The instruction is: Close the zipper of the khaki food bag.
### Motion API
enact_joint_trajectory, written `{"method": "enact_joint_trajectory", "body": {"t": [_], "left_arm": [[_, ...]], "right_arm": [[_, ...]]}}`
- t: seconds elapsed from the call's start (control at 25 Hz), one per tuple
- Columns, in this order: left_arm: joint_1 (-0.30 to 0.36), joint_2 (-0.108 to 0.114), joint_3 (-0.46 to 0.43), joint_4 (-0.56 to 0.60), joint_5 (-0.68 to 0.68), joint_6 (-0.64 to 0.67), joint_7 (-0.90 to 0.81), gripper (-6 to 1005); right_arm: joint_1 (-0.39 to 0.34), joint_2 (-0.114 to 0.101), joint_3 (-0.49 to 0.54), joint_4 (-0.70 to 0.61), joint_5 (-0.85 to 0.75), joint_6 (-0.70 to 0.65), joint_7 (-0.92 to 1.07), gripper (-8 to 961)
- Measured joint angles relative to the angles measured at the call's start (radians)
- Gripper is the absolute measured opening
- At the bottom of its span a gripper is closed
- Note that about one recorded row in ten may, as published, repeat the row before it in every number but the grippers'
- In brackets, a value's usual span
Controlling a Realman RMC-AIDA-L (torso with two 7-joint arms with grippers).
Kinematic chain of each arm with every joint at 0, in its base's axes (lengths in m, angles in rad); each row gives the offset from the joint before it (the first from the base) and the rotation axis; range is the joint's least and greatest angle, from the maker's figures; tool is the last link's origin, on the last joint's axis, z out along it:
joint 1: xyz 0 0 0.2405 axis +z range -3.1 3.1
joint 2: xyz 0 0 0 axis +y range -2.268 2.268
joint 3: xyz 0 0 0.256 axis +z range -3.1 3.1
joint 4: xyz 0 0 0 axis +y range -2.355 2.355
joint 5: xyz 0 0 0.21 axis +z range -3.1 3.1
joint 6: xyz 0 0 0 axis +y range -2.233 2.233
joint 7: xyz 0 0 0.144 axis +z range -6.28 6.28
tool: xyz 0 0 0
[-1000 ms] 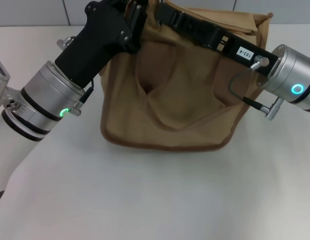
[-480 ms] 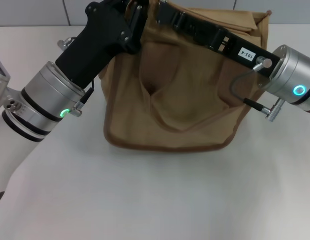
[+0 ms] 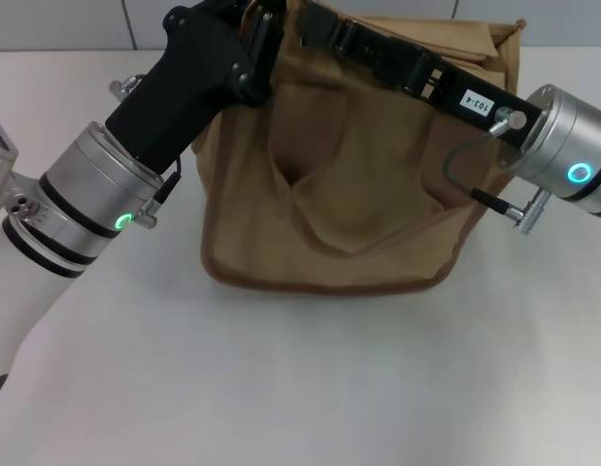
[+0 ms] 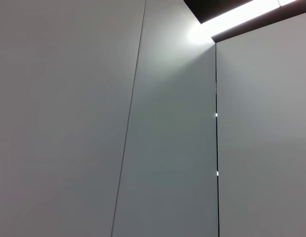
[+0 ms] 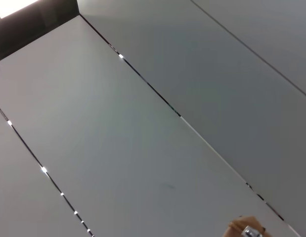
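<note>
With both hands at 12 o'clock over the bag [image 3: 329, 223], left hand [image 3: 266, 24] and right hand [image 3: 315, 27], grips I cannot tell, the pull along the zipper should run straight while the cloth is kept tight.

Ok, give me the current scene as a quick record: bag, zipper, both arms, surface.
bag: khaki food bag standing on the white table, front handle strap drooping
zipper: not visible from the head view
left tool: at the bag's top left corner; fingertips hidden
right tool: reaching across the bag's top from the right; fingertips hidden
wrist views: mostly grey wall panels; a small metal piece on tan fabric at the right wrist view's edge
</note>
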Motion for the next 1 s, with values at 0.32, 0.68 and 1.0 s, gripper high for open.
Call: {"method": "enact_joint_trajectory", "body": {"t": [0.32, 0.68, 1.0], "left_arm": [[-0.003, 0.0, 0.0, 0.0, 0.0, -0.002, 0.0, 158], [-0.004, 0.0, 0.0, 0.001, -0.001, -0.003, 0.0, 160], [-0.002, 0.0, 0.0, 0.0, -0.001, -0.003, 0.0, 162]], "right_arm": [[0.003, 0.0, 0.0, 0.001, -0.004, 0.005, 0.0, 483], [0.022, 0.0, -0.008, 0.003, -0.004, 0.012, 0.001, 437], [0.023, 0.0, -0.013, 0.004, 0.001, 0.017, 0.001, 346]]}}
